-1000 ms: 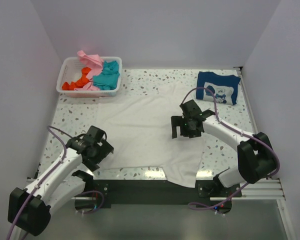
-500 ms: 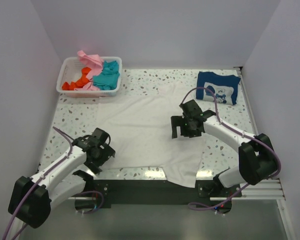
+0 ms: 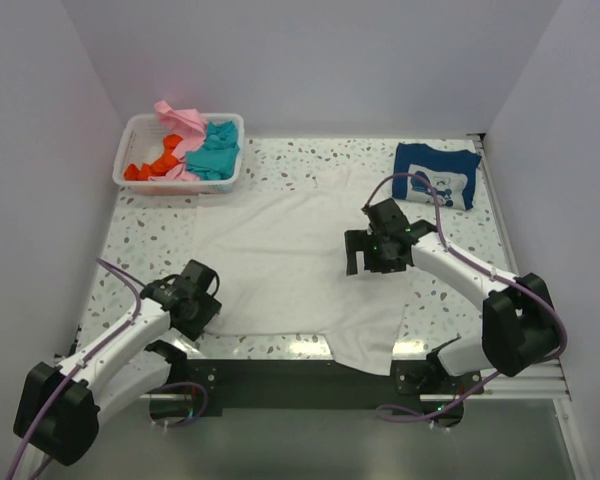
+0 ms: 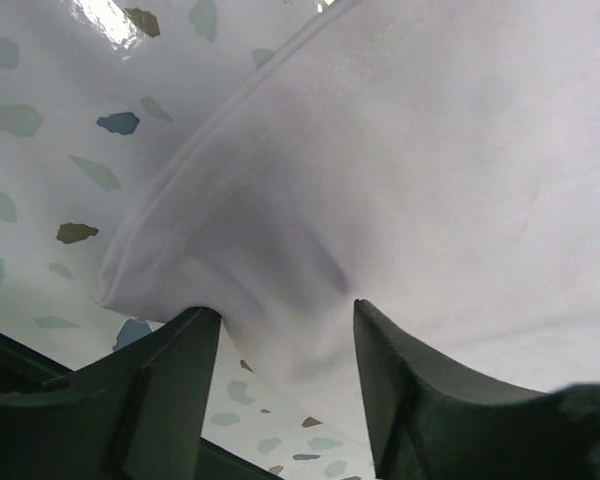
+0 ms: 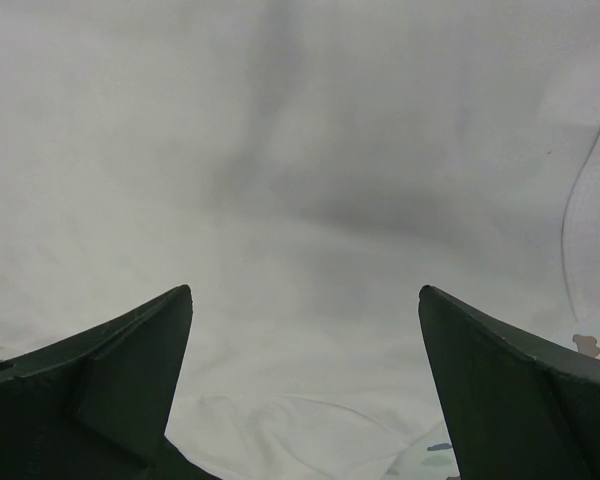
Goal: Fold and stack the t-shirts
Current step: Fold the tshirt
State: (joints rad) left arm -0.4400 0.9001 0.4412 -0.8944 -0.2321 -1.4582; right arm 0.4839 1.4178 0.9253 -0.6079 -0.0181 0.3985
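Observed from the top view: a white t-shirt (image 3: 300, 260) lay spread flat across the middle of the speckled table (image 3: 130, 240), its near hem at the table's front edge and one lower corner hanging slightly over it.

A navy t-shirt with a white cartoon print (image 3: 437, 175) lay folded at the far right corner of the table, well apart from the white one.

A white slotted basket (image 3: 226, 184) stood at the far left corner. It held a pink t-shirt (image 3: 180, 115) draped over its back rim, a teal t-shirt (image 3: 216, 150) on the right side and an orange t-shirt (image 3: 150, 166) on the left, all crumpled.

The left gripper (image 3: 204, 306) was low at the near left corner of the white t-shirt. In the left wrist view its fingers (image 4: 170, 390) stood either side of a bunched fold of that corner, with cloth between them. They were closing but not yet clamped on it.

The right gripper (image 3: 364, 262) hung over the right half of the white t-shirt. In the right wrist view its fingers (image 5: 110, 360) were spread wide above the smooth cloth, with nothing between them.
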